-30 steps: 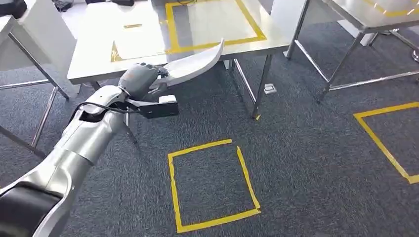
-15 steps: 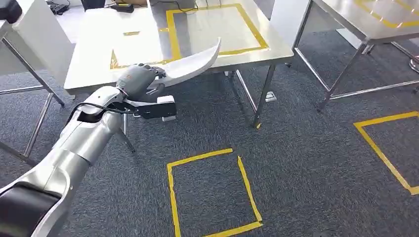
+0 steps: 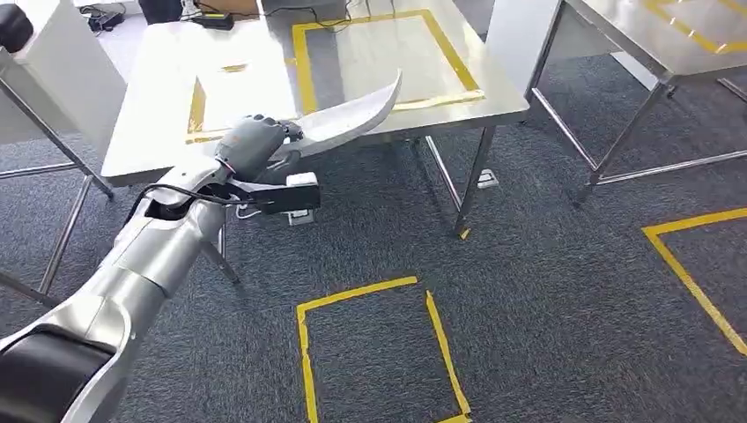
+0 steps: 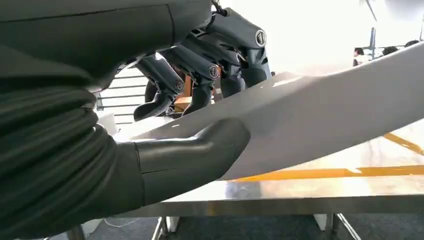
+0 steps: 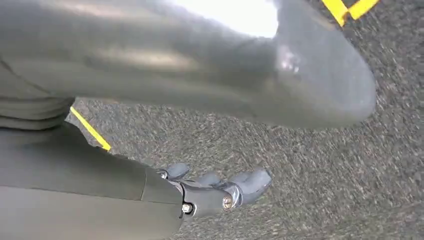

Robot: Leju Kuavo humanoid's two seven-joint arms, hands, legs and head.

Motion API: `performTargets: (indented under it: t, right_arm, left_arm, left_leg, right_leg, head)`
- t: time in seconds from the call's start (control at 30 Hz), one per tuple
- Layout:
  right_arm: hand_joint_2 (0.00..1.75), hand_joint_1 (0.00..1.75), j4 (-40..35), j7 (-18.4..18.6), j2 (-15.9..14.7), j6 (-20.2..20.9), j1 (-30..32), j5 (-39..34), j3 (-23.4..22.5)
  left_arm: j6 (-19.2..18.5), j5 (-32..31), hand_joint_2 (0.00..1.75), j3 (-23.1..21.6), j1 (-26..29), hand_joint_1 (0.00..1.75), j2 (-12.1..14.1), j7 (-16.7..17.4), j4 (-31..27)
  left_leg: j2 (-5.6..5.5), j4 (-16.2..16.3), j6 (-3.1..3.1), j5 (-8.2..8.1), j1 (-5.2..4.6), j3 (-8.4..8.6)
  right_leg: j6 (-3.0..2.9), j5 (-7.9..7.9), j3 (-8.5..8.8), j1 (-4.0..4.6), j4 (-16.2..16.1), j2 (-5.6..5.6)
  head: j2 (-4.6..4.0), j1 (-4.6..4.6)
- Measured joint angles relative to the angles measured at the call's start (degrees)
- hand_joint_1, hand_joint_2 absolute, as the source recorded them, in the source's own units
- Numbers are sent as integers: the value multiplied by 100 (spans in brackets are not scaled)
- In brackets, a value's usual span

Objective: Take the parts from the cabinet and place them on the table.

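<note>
The left hand (image 3: 251, 144) gripped the wide end of the white curved part (image 3: 348, 117), thumb (image 4: 192, 150) under it and fingers (image 4: 200, 60) over it. Its long axis ran up and rightward, tip above the steel table (image 3: 159, 97) near the yellow tape square (image 3: 388, 53). The right hand (image 5: 220, 192) hung over carpet, holding nothing, fingers loosely curled.

The left hand (image 3: 251, 145) covers the near end of the curved white part (image 3: 348, 115), and the left wrist view cuts off its far tip. The right hand (image 5: 220, 192) is blurred, its fingers partly hidden. The table (image 3: 159, 106) is cut at its far edge.
</note>
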Motion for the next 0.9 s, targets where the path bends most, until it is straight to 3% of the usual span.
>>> performTargets:
  t: [0.03, 0.1, 0.13, 0.17, 0.2, 0.23, 0.3, 0.33, 0.37, 0.43, 0.47, 0.5, 0.53, 0.6, 0.63, 0.67, 0.7, 0.73, 0.8, 0.83, 0.87, 0.9]
  right_arm:
    - [0, 0, 0, -2, -2, -2, -3, 0, 0]
    - [0, 0, 0, -2, -2, -2, -5, 0, 0]
    - [0, 0, 0, -2, -2, -2, -2, 0, 0]
    - [0, 0, 0, 0, -2, -2, 3, -2, 0]
    - [0, 0, 0, 0, -2, -2, 12, -2, 0]
    - [0, 0, 0, 0, -2, -2, 13, -2, 0]
    - [0, 0, 0, -2, 0, -2, 12, 0, 0]
    - [0, 0, 0, 0, 15, -2, 0, 0, 0]
    - [0, 0, 0, -2, 15, -2, -8, 0, 0]
    - [0, 0, 0, -2, 13, -2, -11, 0, 0]
    - [0, 0, 0, 2, 11, -2, -11, -2, -2]
    - [0, 0, 0, -2, 0, 0, -12, 0, -2]
    - [0, 0, 0, -2, 11, 0, -14, 0, -2]
    - [0, 0, 0, -2, 7, -2, -15, -2, -2]
    - [0, 0, 0, -2, 7, -2, -13, 0, -2]
    - [0, 0, 0, 0, 7, -2, -7, -2, -2]
    - [0, 0, 0, 0, 7, -2, -1, 0, -2]
    - [0, 0, 0, 0, 4, -2, 1, -2, -2]
    - [0, 0, 0, -2, 2, -2, 1, 0, -2]
    - [0, 0, 0, 0, 4, 0, 3, 0, 0]
    - [0, 0, 0, 0, 4, 0, -11, 0, 0]
    - [0, 0, 0, -2, 4, 0, -4, -2, 0]
  left_arm:
    - [2, 0, 175, 0, -8, 175, 2, 0, 2]
    - [2, 4, 175, 0, 12, 175, 0, 0, 7]
    - [2, 2, 175, 0, 33, 175, 2, 0, 11]
    - [2, 2, 175, 0, 44, 175, 2, 0, 20]
    - [2, 2, 175, 0, 48, 175, 2, 0, 20]
    - [2, 2, 175, 0, 46, 175, 4, 0, 20]
    - [2, 2, 175, 0, 25, 175, 26, 0, 22]
    - [2, 4, 175, 0, 4, 175, 31, 0, 31]
    - [2, 4, 175, 0, -2, 175, 31, 0, 33]
    - [0, 4, 175, -2, 4, 175, 20, -2, 20]
    - [0, 4, 175, -2, 0, 175, 22, -2, 11]
    - [0, 4, 175, -2, -8, 175, 26, 7, 2]
    - [2, 4, 175, -2, -24, 175, 24, 7, 2]
    - [2, 4, 175, -2, -22, 175, 0, 0, 4]
    - [2, 4, 175, -2, -4, 175, -4, -2, 4]
    - [2, 4, 175, -2, 11, 175, -2, 0, 7]
    - [2, 4, 175, -2, 18, 175, -2, 2, 9]
    - [2, 4, 175, -2, 17, 175, -2, 0, 11]
    - [2, 4, 175, -2, 17, 175, -9, 0, 7]
    - [2, 4, 175, -2, 15, 175, -7, 0, 13]
    - [2, 4, 175, -2, 6, 175, -9, 0, 13]
    - [0, 2, 175, -4, 11, 175, -7, 0, 13]
  left_leg:
    - [14, 374, -34, -72, 10, -211]
    - [33, 1182, -89, -400, 39, -745]
    - [43, 1446, -94, -569, 44, -964]
    - [46, 1474, -96, -592, 47, -1070]
    - [46, 1266, -80, -458, 46, -1054]
    - [45, 913, -52, -201, 42, -951]
    - [50, -15, 56, 598, 11, -677]
    - [50, -371, 100, 742, -40, -673]
    - [31, -311, 109, 621, -45, -613]
    - [31, -373, 187, 642, -36, -571]
    - [28, -374, 233, 659, -30, -461]
    - [29, -406, 256, 627, -8, -386]
    - [32, -403, 292, 603, -6, -354]
    - [20, -400, 322, 534, -10, -308]
    - [13, -394, 320, 496, -10, -284]
    - [8, -383, 316, 454, -10, -252]
    - [1, -365, 310, 406, -9, -208]
    - [-1, -344, 297, 350, -7, -159]
    - [2, -298, 253, 229, -4, -64]
    - [-2, -254, 217, 180, -31, -38]
    - [-11, -274, 184, 165, -32, -71]
    - [-11, -294, 138, 129, -33, -62]
  right_leg:
    - [-22, -34, 35, -3, -2, 0]
    - [-32, -111, 108, -3, -1, 1]
    - [-33, -157, 153, -3, 1, 4]
    - [-30, -203, 212, -3, 1, 12]
    - [-25, -255, 287, -1, 1, 21]
    - [-20, -309, 364, 4, 1, 24]
    - [3, -418, 486, 10, -14, 26]
    - [38, -473, 527, 39, 28, 24]
    - [80, -525, 536, 40, -1, 33]
    - [144, -474, 600, 47, 66, 27]
    - [171, -498, 629, 46, 77, 27]
    - [196, -512, 534, 27, 288, 14]
    - [216, -570, 367, 31, 595, 4]
    - [253, -915, -174, 27, 1391, 5]
    - [268, -1090, -401, 30, 1654, 5]
    - [286, -1143, -543, 27, 1725, 4]
    - [294, -1016, -559, 18, 1556, 3]
    - [277, -726, -469, 9, 1184, 1]
    - [266, 13, -144, -1, 208, -6]
    - [235, 45, -152, 18, 62, -10]
    - [180, -142, -142, 46, 59, -12]
    - [143, -13, -104, 43, 38, -5]
  head:
    - [0, -22]
    - [0, -13]
    - [0, -22]
    - [0, -17]
    - [0, -20]
    - [0, -17]
    - [0, -20]
    - [0, -15]
    - [2, -4]
    - [0, 7]
    - [2, 2]
    - [0, 9]
    - [0, 15]
    - [0, 17]
    - [0, 22]
    - [0, 24]
    - [0, 22]
    - [2, 24]
    - [0, 24]
    - [0, 17]
    - [0, 18]
    - [2, 17]
